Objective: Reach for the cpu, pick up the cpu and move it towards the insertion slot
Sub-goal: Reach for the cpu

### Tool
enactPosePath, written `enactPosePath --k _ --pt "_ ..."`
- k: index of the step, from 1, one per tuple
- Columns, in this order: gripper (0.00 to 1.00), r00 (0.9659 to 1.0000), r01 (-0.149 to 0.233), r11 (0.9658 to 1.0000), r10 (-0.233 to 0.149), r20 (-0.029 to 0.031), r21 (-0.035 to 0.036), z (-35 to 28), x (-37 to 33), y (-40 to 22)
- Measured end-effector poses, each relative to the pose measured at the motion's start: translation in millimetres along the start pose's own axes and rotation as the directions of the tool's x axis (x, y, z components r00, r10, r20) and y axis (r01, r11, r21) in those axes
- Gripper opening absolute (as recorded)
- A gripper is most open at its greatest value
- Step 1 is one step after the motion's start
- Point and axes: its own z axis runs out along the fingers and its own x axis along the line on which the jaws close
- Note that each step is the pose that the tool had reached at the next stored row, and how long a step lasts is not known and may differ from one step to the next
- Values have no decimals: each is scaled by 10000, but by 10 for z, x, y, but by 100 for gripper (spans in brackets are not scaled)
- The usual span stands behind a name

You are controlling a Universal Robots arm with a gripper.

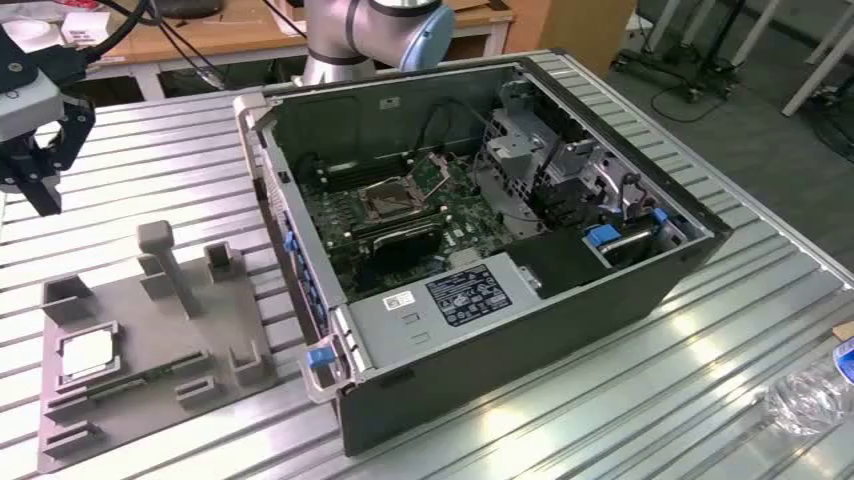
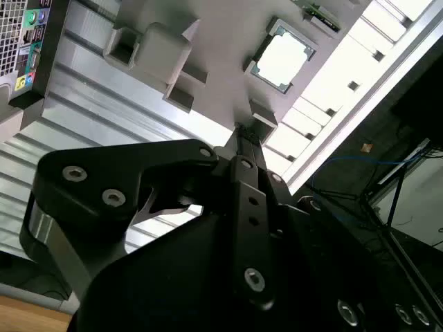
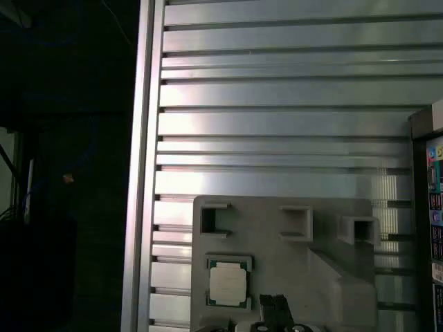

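Observation:
The cpu, a small silvery square chip, lies in a recess near the middle of the grey fixture plate's left edge. It also appears in both wrist views. My gripper hangs well above the table beyond the plate's far end, at the exterior view's left, apart from the cpu. Its fingertips sit pressed together with nothing between them. The insertion slot, a metal-framed square socket, lies on the green motherboard inside the open computer case.
The fixture plate carries upright grey posts and a green memory stick. The case walls rise around the motherboard. A plastic bottle lies at the exterior view's lower right. The table's ribbed aluminium top ends close beside the plate.

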Motion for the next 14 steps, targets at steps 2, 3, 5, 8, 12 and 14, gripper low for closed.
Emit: enactPosePath --k 2,3,5,8,12,14 --pt "11 10000 0 10000 0 0 0 0 0 0" --pt "11 10000 0 10000 0 0 0 0 0 0" --pt "11 10000 0 10000 0 0 1 0 0 0" --pt "11 10000 0 10000 0 -1 1 0 5 0" --pt "11 10000 0 10000 0 1 -1 2 17 0" --pt "11 10000 0 10000 0 0 0 4 27 1"
